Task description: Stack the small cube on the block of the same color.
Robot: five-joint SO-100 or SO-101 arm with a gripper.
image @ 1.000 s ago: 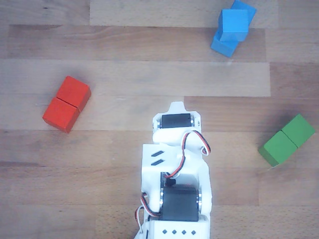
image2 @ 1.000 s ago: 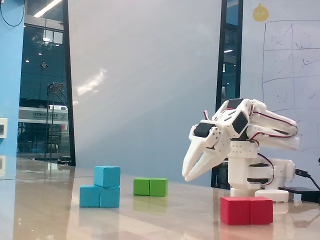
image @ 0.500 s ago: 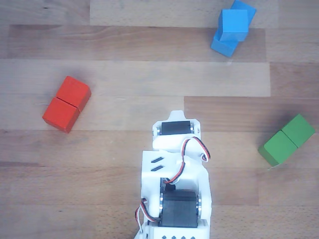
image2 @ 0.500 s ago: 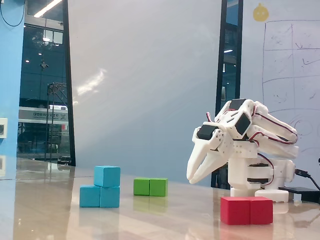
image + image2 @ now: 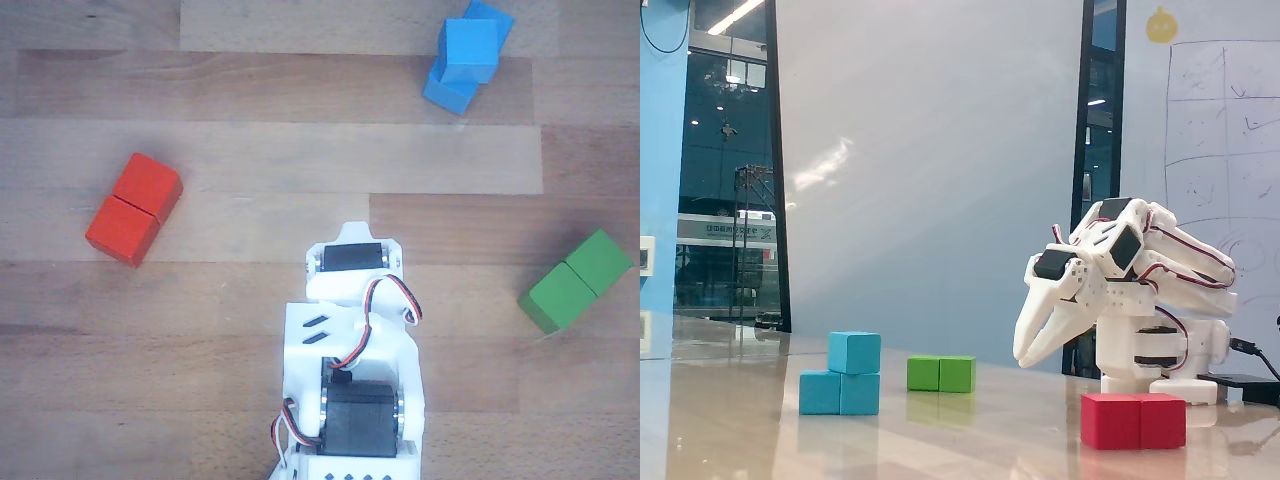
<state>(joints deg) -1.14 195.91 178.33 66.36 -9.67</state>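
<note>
This looks like an office or meeting room: a whiteboard (image 5: 1220, 150) with marker grids fills the upper right of the fixed view, tall glass panels (image 5: 725, 170) at left show ceiling lights, above a wooden table (image 5: 250, 200).

A light-blue small cube (image 5: 854, 352) is sitting on a matching blue block (image 5: 839, 393). To the right of the blue block in the fixed view, a green block (image 5: 941, 374) and a red block (image 5: 1134, 421) are showing on the pale wood-grain table (image 5: 250, 150), beside the white arm (image 5: 1140, 290) with black servos.
</note>
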